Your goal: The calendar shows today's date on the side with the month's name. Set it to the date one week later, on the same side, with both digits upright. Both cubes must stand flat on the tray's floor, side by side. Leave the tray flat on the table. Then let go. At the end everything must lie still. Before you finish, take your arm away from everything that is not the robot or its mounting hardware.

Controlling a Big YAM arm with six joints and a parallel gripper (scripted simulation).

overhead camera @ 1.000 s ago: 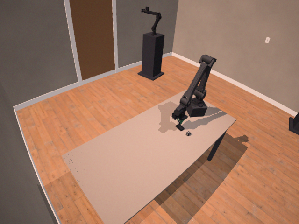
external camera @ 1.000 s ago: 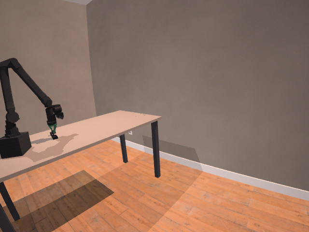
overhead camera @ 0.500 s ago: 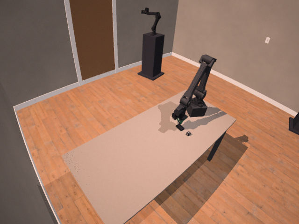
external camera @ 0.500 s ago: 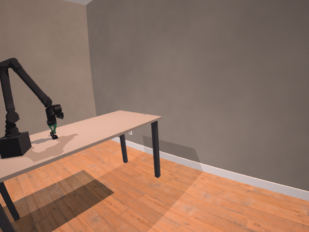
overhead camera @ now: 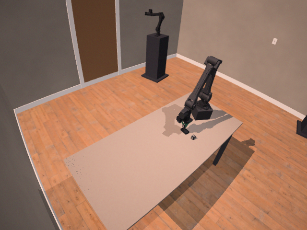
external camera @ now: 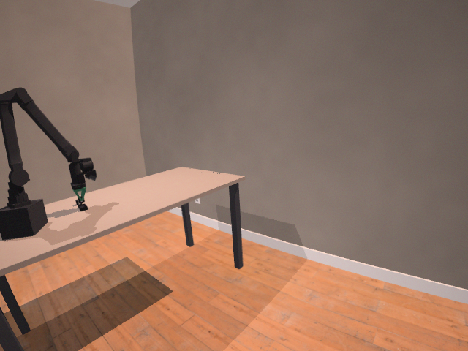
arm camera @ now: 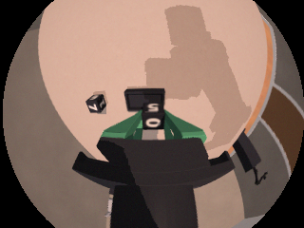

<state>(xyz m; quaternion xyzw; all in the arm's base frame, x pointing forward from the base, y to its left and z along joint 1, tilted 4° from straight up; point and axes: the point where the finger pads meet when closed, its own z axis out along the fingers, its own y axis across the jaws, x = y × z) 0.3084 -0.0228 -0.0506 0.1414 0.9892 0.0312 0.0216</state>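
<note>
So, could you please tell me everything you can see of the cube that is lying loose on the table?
The loose cube is small and dark, with pale marks on its faces. It lies alone on the table, outside the tray, and looks tilted rather than square to the wrist view. Nothing touches it but the table. The gripper is apart from it, shut on the other cube at the tray.
</note>
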